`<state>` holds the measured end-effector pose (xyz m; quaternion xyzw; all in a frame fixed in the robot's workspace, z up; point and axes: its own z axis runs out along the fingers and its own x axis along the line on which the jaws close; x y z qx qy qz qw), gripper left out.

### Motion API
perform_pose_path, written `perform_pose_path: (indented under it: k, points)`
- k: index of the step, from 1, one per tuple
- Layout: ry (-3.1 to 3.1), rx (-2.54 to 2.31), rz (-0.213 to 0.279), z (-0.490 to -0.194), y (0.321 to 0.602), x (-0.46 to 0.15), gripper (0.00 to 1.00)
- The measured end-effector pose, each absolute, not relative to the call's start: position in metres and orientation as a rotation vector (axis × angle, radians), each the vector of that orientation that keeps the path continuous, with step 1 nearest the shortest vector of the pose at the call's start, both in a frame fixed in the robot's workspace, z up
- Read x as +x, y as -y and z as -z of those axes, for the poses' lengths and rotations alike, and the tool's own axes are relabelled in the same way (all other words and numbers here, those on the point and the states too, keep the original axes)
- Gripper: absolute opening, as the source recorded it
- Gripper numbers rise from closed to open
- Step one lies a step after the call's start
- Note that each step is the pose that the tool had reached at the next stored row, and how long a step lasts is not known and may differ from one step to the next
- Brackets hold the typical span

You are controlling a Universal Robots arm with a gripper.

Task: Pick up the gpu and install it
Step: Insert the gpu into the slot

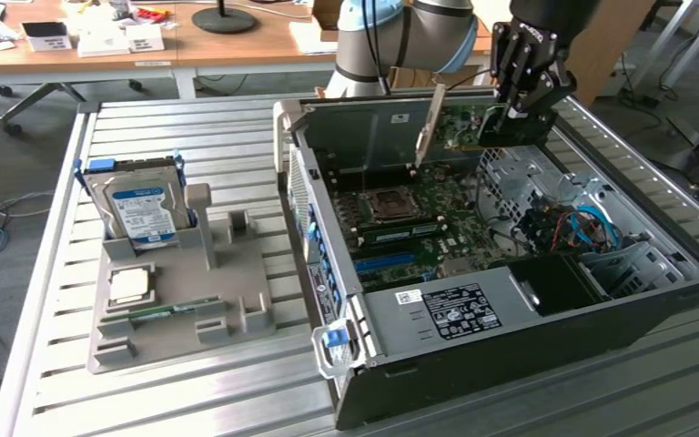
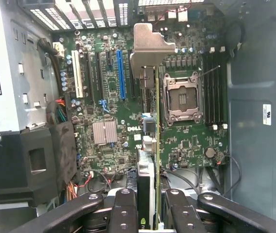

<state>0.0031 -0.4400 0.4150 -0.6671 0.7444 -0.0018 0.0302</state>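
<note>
The gpu (image 1: 459, 129) is a thin green card with a silver end bracket (image 1: 429, 127). It hangs upright above the far end of the open computer case (image 1: 641, 300). My gripper (image 1: 510, 116) is shut on the card's edge. In the wrist view the gpu (image 2: 156, 131) appears edge-on, gripped between the two black fingers (image 2: 124, 208), with my gripper (image 2: 150, 216) directly over the motherboard (image 2: 104, 97). Its bracket (image 2: 150, 46) points toward the case's rear slots. The card hovers between the blue slot (image 2: 121, 73) and the processor socket (image 2: 181, 97), apart from the board.
A grey holder (image 1: 204, 291) at the exterior view's left carries a silver hard drive (image 1: 143, 214) with a blue label, a processor chip (image 1: 128, 285) and a memory stick (image 1: 161, 312). Inside the case are a power supply (image 1: 447, 314) and cables (image 1: 568, 228). Desks stand behind.
</note>
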Motion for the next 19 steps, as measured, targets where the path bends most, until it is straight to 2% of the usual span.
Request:
perform_pose_path:
  k: [19]
  points:
    - [-2.295, -2.056, 0.006, -0.4121, 0.44, 0.0032, 0.27]
